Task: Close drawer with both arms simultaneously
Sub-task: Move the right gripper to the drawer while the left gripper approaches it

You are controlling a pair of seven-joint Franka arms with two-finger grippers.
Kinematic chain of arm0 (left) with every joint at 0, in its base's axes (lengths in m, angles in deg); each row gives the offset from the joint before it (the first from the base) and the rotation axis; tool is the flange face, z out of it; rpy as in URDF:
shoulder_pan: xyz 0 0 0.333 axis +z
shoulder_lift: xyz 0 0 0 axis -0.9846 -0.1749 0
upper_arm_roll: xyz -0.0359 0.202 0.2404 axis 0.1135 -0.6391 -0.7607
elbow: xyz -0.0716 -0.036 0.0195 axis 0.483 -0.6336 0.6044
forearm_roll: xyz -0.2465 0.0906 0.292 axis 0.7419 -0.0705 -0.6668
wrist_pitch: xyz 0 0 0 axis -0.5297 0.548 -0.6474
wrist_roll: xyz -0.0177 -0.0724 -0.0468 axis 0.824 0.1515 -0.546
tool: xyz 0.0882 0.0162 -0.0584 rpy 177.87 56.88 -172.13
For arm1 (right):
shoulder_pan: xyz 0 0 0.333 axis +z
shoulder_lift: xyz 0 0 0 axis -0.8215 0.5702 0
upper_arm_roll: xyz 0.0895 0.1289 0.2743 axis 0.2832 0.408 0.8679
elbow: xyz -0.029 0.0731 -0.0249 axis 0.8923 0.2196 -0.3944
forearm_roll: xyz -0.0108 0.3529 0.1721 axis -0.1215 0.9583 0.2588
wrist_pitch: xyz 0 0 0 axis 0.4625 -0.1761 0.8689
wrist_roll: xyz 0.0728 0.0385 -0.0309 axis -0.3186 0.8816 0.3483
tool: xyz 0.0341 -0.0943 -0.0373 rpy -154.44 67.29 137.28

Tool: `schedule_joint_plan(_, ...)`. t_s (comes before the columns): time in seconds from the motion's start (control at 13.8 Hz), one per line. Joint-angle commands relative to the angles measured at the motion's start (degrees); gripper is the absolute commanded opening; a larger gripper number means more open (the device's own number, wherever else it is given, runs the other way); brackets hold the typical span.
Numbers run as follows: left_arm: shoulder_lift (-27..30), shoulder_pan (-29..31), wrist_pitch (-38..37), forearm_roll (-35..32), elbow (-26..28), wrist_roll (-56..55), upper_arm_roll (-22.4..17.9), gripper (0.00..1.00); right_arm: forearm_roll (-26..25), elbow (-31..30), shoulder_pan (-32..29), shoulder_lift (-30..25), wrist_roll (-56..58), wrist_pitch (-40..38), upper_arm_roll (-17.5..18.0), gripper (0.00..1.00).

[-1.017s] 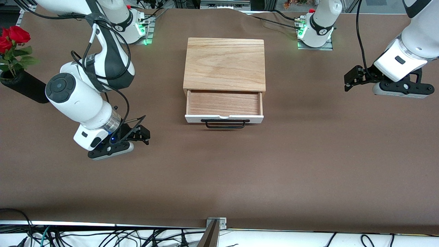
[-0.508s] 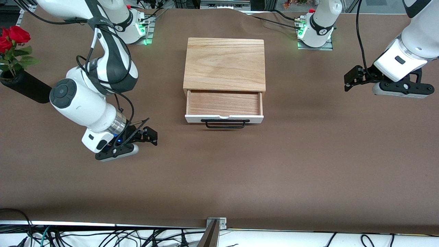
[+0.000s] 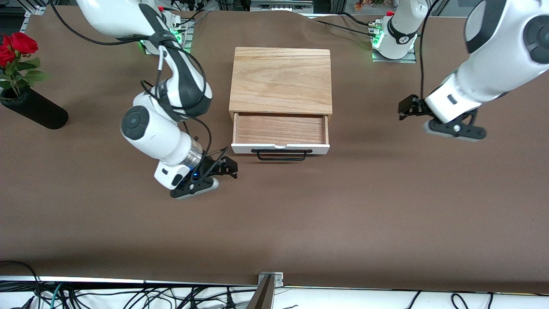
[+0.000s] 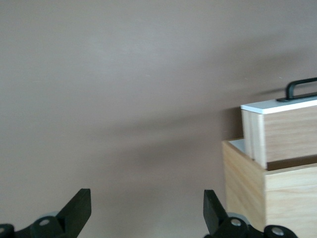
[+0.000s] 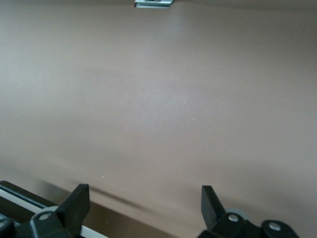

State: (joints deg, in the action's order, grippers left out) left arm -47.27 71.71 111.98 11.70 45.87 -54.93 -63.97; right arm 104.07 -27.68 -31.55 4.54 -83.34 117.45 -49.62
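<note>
The drawer stands pulled out of the light oak box, with its white front panel and black wire handle facing the front camera. My right gripper is open and empty, well above the table beside the front panel's corner at the right arm's end. My left gripper is open and empty over bare table, well apart from the box at the left arm's end. The left wrist view shows its open gripper, the drawer's side and the handle. The right wrist view shows its open gripper over brown table.
A black vase with red roses lies at the right arm's end of the table. A metal bracket sits at the table edge nearest the front camera, also in the right wrist view. Brown table lies in front of the drawer.
Both arms have swung in toward the drawer. The right gripper has travelled far along the table to the drawer's front corner. The left gripper has moved a shorter way inward. The drawer has not moved.
</note>
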Motion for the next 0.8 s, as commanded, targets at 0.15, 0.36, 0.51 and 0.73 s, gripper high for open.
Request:
schedule_joint_plan(0.15,-10.4,-2.8,-0.5,7.7,-7.0,0.9,-0.3,1.0,5.9,1.6,0.0,2.1,0.0,-0.6,1.4,1.0)
schedule_joint_plan(0.36,-15.3,-5.7,2.7,10.1,-10.2,0.8,-0.3,1.0,9.5,1.6,0.0,3.3,0.0,-1.5,2.5,1.0)
schedule_joint_plan(0.51,-16.8,-7.3,6.2,11.5,-10.2,0.8,-0.3,1.0,10.0,1.7,0.0,4.2,0.0,-2.8,2.6,1.0)
schedule_joint_plan(0.73,-20.2,-9.2,11.2,14.9,-10.0,0.9,-0.3,1.0,10.3,1.7,-0.2,4.4,0.0,-6.4,3.2,1.0)
